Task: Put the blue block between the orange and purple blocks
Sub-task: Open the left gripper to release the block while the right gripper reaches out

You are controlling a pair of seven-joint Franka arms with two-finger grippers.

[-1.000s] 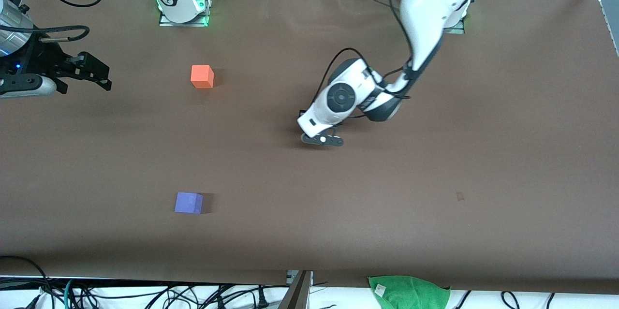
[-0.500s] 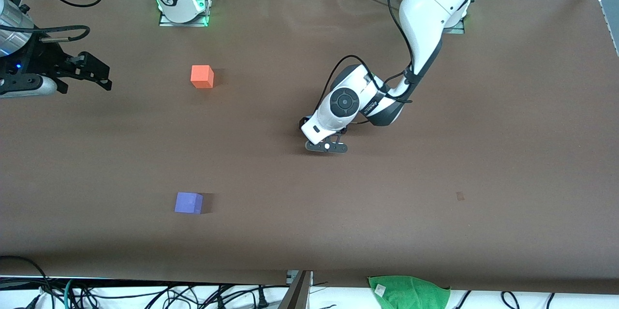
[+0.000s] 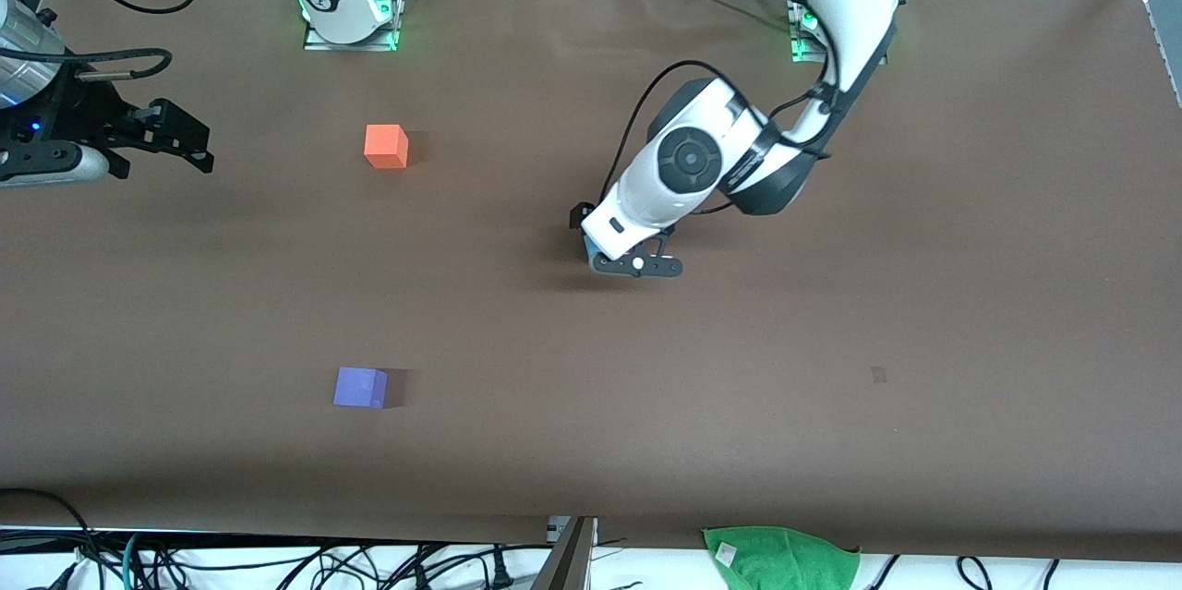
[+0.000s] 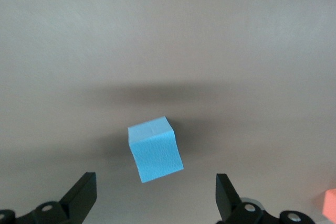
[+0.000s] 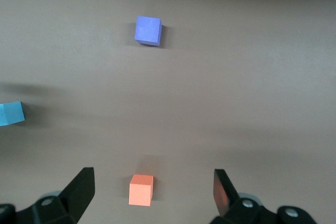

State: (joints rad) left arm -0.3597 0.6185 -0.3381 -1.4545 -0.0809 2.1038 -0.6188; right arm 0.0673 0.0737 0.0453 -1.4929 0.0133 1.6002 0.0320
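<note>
The light blue block (image 4: 155, 149) lies on the brown table near its middle. My left gripper (image 4: 155, 182) hangs over it, open, its fingers wide on either side and not touching it. In the front view the left gripper (image 3: 637, 265) and its hand hide most of the block. The orange block (image 3: 386, 146) sits toward the right arm's end, and the purple block (image 3: 360, 387) sits nearer the front camera than it. My right gripper (image 3: 189, 147) waits open at the right arm's end. The right wrist view shows its gripper (image 5: 153, 176), the orange block (image 5: 141, 189), the purple block (image 5: 148, 30) and the blue block (image 5: 10, 114).
A green cloth (image 3: 780, 558) lies off the table's near edge. Cables run along the near edge and round the arm bases. A wide stretch of bare table (image 3: 369, 267) separates the orange and purple blocks.
My left hand has risen a little and shifted slightly toward the left arm's end. The orange and purple blocks and the right arm have not moved.
</note>
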